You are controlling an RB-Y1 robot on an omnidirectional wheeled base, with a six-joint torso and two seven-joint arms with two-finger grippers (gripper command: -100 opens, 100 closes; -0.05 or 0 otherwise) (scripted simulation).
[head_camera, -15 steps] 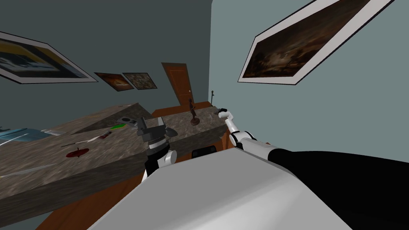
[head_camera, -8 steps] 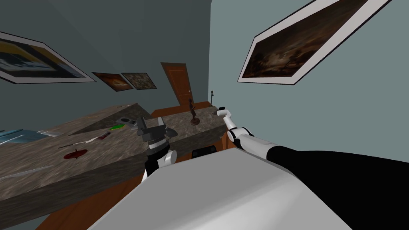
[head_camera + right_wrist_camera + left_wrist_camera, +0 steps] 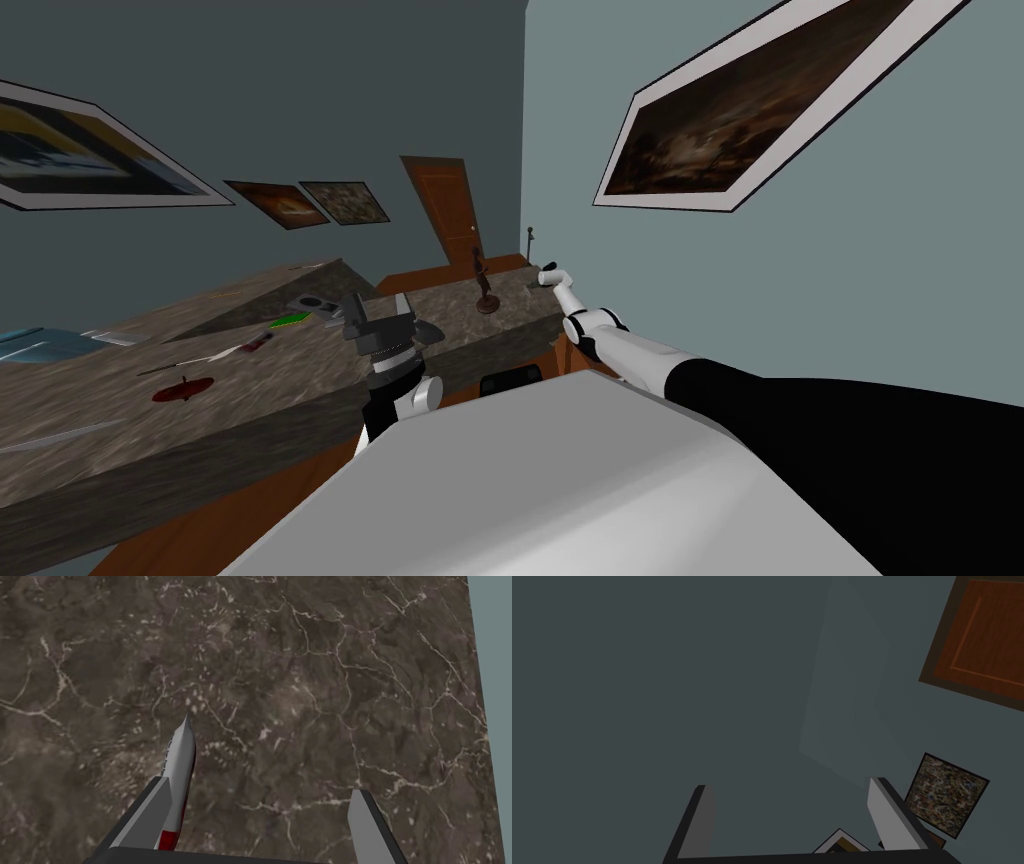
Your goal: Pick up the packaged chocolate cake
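A thin white and red packet (image 3: 181, 751), seen edge-on, rests against one finger of my right gripper (image 3: 260, 788) over the brown marbled counter (image 3: 300, 676). That gripper is open; its other finger stands free of the packet. In the head view my right gripper (image 3: 545, 277) reaches to the counter's (image 3: 250, 380) far end, close to the side wall. My left gripper (image 3: 378, 308) is raised above the counter's near edge, open (image 3: 789, 786) and with nothing between its fingers.
A dark figurine (image 3: 485, 285) stands on the counter just left of my right hand. Farther left lie a green item (image 3: 292, 320), a small tray (image 3: 315, 300) and a red dish (image 3: 182, 390). A brown door (image 3: 447, 205) is beyond.
My right arm has stretched farther out, carrying its gripper toward the counter's far end. The head view has drifted slightly. My left arm has stayed put.
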